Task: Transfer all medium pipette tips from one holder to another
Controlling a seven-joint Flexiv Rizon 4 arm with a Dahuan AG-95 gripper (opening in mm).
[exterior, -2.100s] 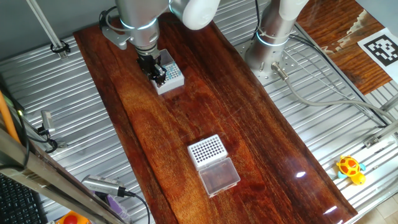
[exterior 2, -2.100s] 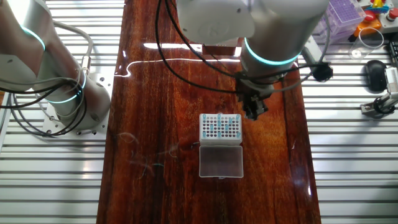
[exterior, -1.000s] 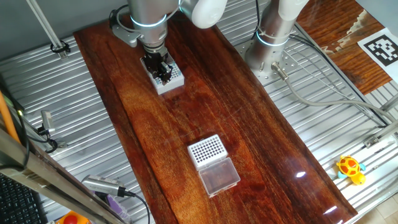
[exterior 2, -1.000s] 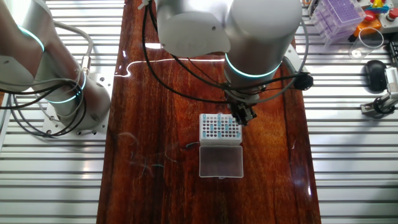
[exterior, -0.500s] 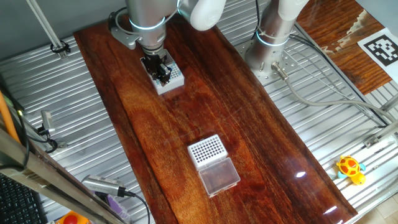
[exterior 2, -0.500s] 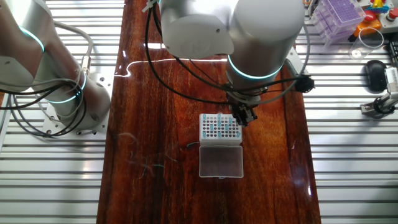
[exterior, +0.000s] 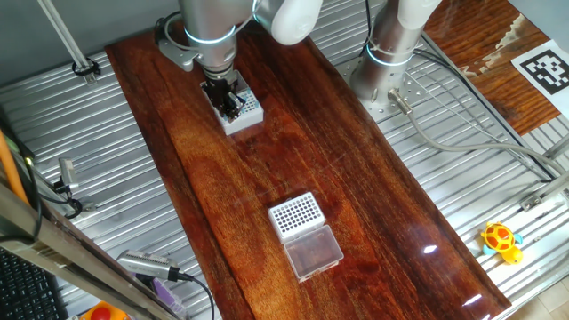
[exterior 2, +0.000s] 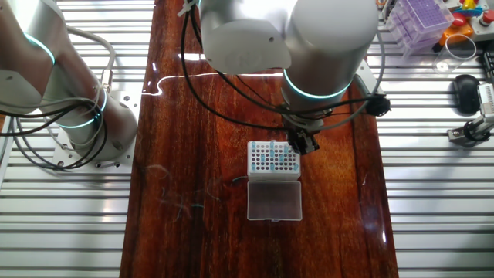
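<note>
On the long reddish-brown wooden table (exterior: 267, 169) stand two small white pipette-tip racks, well apart along the board. The rack (exterior 2: 272, 159) nearer the arm's base is a white block whose top is a grid of holes. Many of those holes hold the tiny teal-blue plastic pipette tips (exterior 2: 266, 157), which show as blue dots in the other fixed view, while the remaining holes are bare and dark. Touching this rack's edge lies its clear hinged lid (exterior 2: 274, 201), open and flat on the wood.

The black two-finger gripper (exterior 2: 302, 145) of the silver arm hangs over the corner of this filled rack, at the grid's edge on the side away from the lid. In one fixed view the same gripper (exterior: 228, 100) covers part of the rack (exterior: 242, 112), so only a strip of the grid shows beside it. The fingers look close together and point down at the grid, but neither view is sharp enough to tell whether they are pressed together, nipping a tip or slightly apart, nor whether they touch the rack.

The second white rack (exterior: 296, 214) stands farther down the board. Its grid shows only dark holes on white, with no blue dots that can be made out. Its own clear lid (exterior: 313, 252) lies open against it, empty, with the wood showing through.
</note>
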